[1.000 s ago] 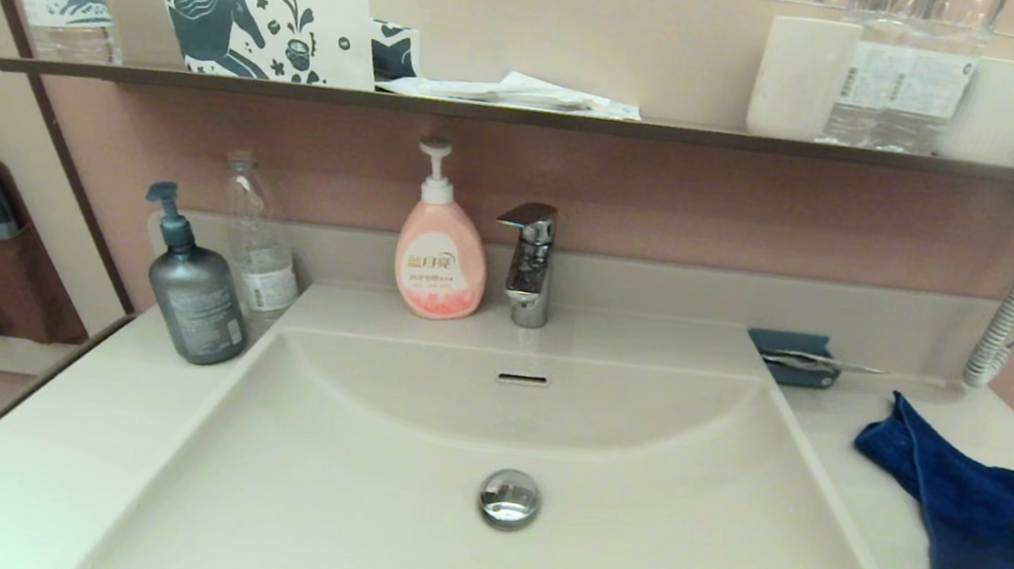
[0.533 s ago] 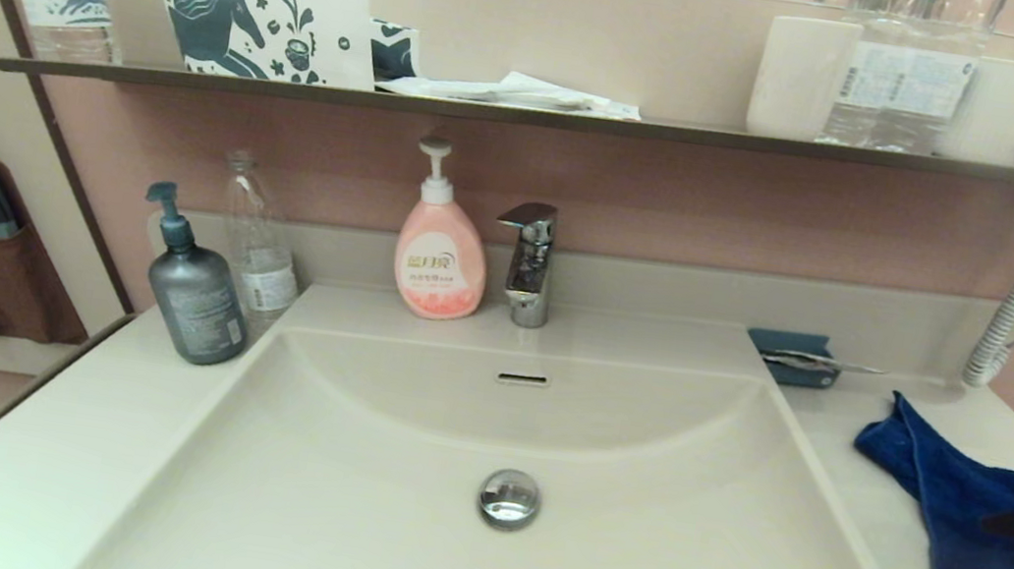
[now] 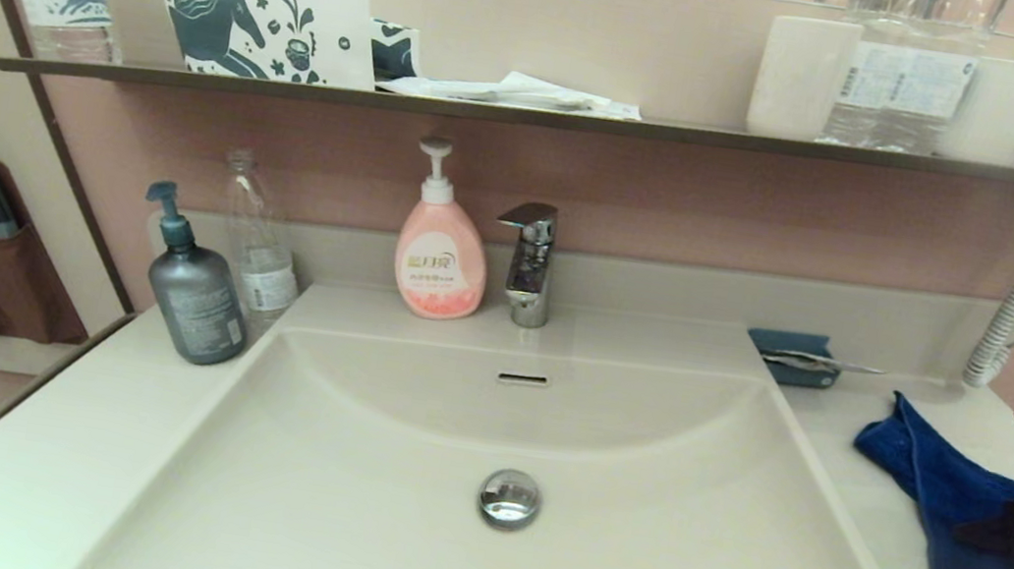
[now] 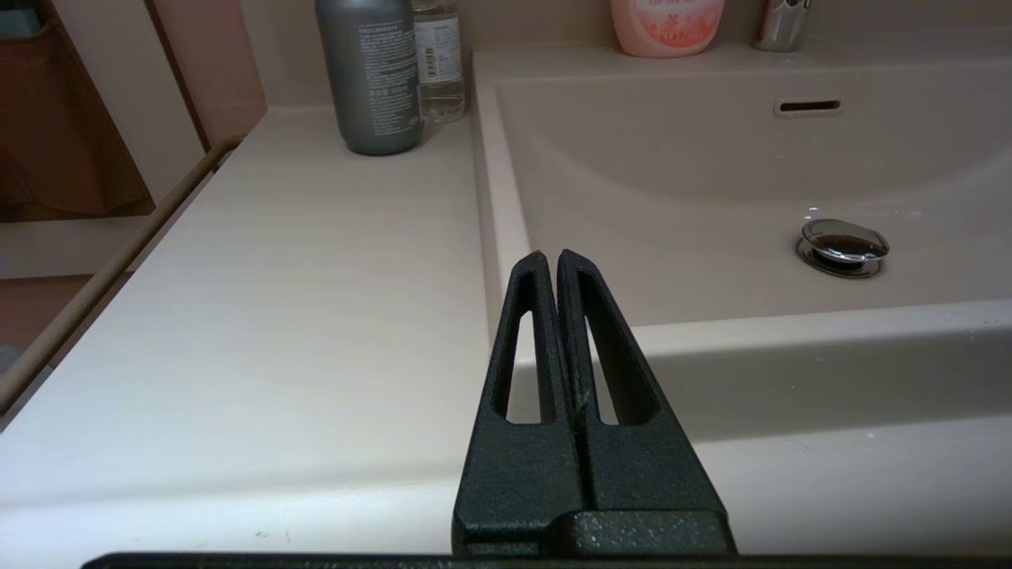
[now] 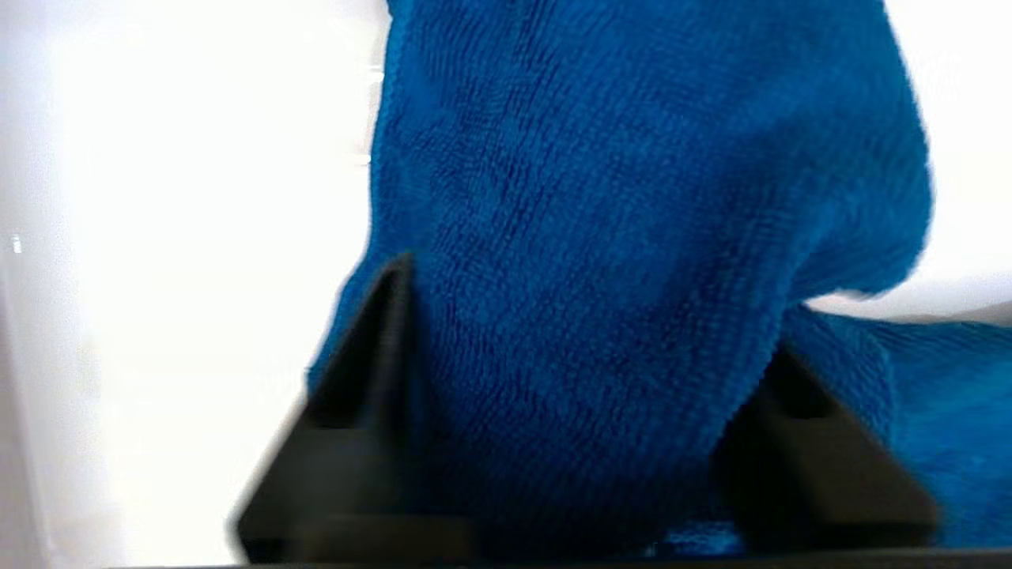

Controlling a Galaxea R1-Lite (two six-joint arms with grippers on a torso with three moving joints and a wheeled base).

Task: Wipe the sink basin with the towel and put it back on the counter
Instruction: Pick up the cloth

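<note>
The royal-blue towel (image 3: pixel 946 480) lies crumpled on the counter (image 3: pixel 984 421) to the right of the sink basin (image 3: pixel 394 527). My right gripper (image 3: pixel 996 474) comes in from the right edge and stands open, its black fingers (image 5: pixel 371 348) on either side of a raised fold of the towel (image 5: pixel 632 158). The basin holds nothing but its chrome drain plug (image 3: pixel 509 498) and overflow slot (image 3: pixel 522 379). My left gripper (image 4: pixel 549 254) is shut and empty, low at the basin's front left corner, and is out of the head view.
A grey pump bottle (image 3: pixel 194 285), a clear bottle (image 3: pixel 260 240), a pink soap dispenser (image 3: pixel 440 250) and the faucet (image 3: pixel 530 263) line the counter's back. A teal tray (image 3: pixel 792 356) sits behind the towel. A dark shelf (image 3: pixel 541 116) hangs above, and a coiled dryer cord (image 3: pixel 1009 315) hangs at the right.
My right gripper has moved in from the right edge further over the towel, and more of it now shows. The towel and the left arm have not moved.
</note>
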